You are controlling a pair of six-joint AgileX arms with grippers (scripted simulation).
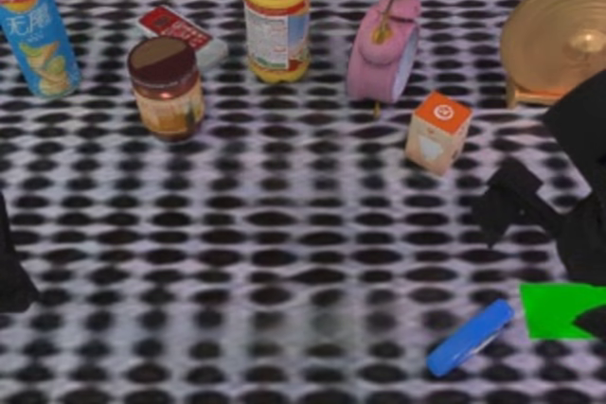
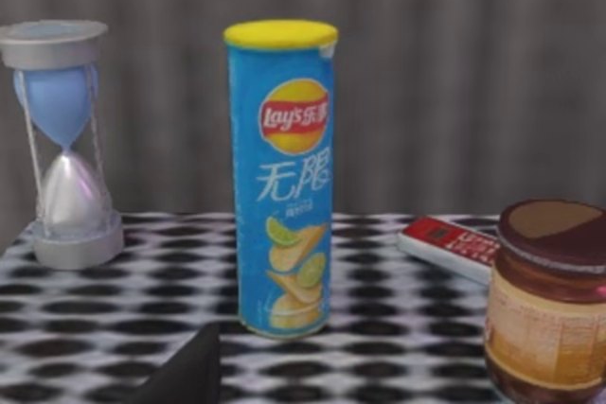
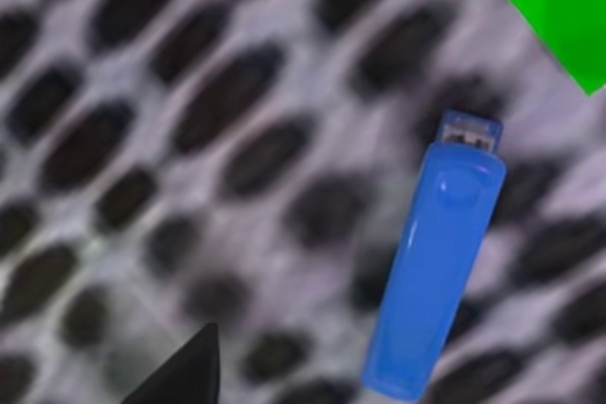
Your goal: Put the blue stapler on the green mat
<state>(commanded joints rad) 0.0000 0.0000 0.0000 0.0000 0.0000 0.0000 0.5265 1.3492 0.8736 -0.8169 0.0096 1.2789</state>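
Fingers: cannot tell on either arm. Right gripper (image 1: pixel 511 205) hangs at 3 o'clock, empty, up-table of the blue stapler (image 1: pixel 470 338). Stapler lies flat on the patterned table (image 1: pixel 284 262) at 5 o'clock, slanted, upper end just beside the green mat (image 1: pixel 559 309), not touching. Wrist camera looks straight down on it, likely lining up a grab. Left arm parked at 9 o'clock.

The blue chips can (image 2: pixel 282 182) is showing the red and yellow "Lay's" logo with small Chinese characters, and under it the big white characters "无限". The flat red box (image 2: pixel 453 241) beside it is carrying white lettering, too small to read. The other labels are not readable.
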